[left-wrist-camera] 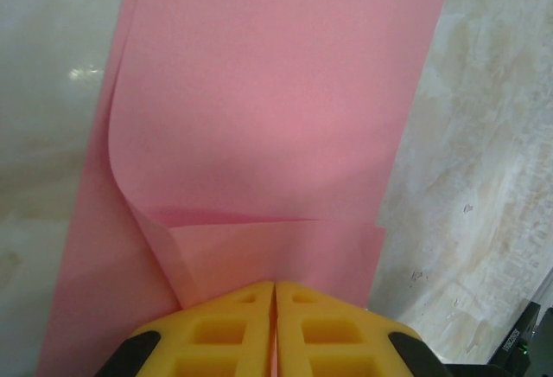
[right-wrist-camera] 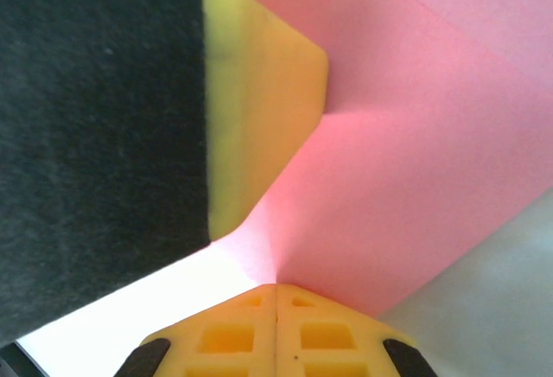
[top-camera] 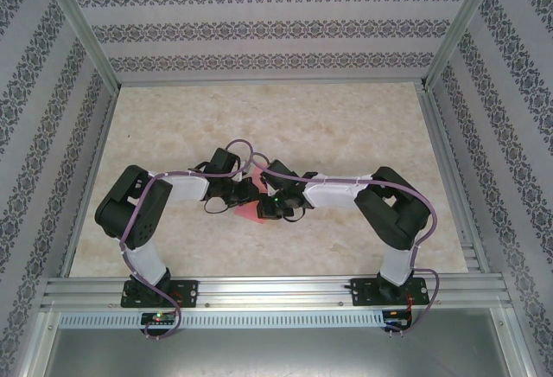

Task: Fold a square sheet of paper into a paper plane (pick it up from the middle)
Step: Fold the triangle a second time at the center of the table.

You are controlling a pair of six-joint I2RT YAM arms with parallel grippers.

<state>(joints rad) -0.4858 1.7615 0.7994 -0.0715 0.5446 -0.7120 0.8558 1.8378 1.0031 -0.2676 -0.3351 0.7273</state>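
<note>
- A silver aluminium rail (top-camera: 276, 289) runs along the near edge of the table and carries both black arm bases.
- The left arm (top-camera: 143, 213) and the right arm (top-camera: 389, 208), black and white with purple cables, bend inward and meet over the middle of the table.
- The left gripper (left-wrist-camera: 275, 286) has yellow waffle-pattern fingers (left-wrist-camera: 216, 329) slightly apart. Its jaws are at the near edge of a thin matte salmon-pink paper sheet (left-wrist-camera: 276, 92).
- Just beyond these fingertips, a short flap of the paper sheet is turned over along a straight crease. The left side of the flap curls up in a soft curve.
- The right gripper (right-wrist-camera: 276, 289) also has yellow fingers (right-wrist-camera: 328, 334), but closed tight, pinching a creased point of the paper sheet (right-wrist-camera: 415, 161).
- One black and yellow finger (right-wrist-camera: 259, 109) of the left gripper stands close in front of the right wrist camera and blocks its upper left. This finger touches the paper sheet.
- In the top view, the paper sheet (top-camera: 251, 211) lies between the two grippers, mostly covered by them.
- The beige marbled table top (top-camera: 346, 126) extends bare beyond the arms.
- Grey-patterned striped walls (top-camera: 259, 27) and aluminium posts (top-camera: 82, 27) enclose the far side.
</note>
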